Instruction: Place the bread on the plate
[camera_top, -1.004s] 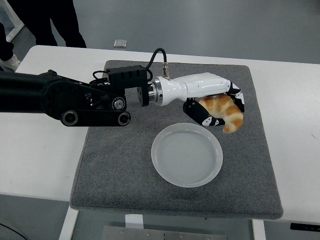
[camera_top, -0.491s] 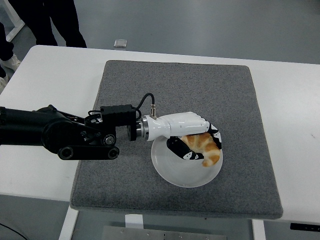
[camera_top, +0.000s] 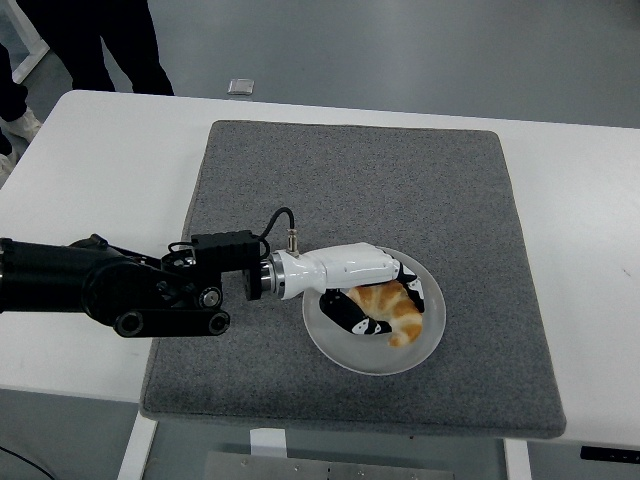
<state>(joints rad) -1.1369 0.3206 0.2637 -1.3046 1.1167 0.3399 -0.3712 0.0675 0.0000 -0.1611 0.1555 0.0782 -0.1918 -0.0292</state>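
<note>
Starting at the left edge, the black left arm (camera_top: 110, 290) reaches in low over the white table (camera_top: 90, 180) and across the grey mat (camera_top: 350, 180), ending in the white-shelled left hand (camera_top: 365, 290), which sits right over the plate (camera_top: 322, 330). Its fingers are curled around the bread (camera_top: 390, 308), a golden croissant-looking piece, so the hand is clearly holding it rather than spread out. The bread is inside the plate's rim, toward the middle-right of the dish, and from this angle I can't tell if it's actually resting on the surface or hanging just above it. So I'd call the task mostly there: the carry looks finished and the bread is where it needs to be, and what's left, by my guess, is letting go and pulling the hand clear without dragging the bread or nudging the plate off its spot on the mat. The right arm isn't in the shot at all. Somebody's dark trouser legs (camera_top: 120, 40) show at the top left, beyond the table. As for brands or writing, nothing readable anywhere; the plate, mat and arm all look unmarked.
</note>
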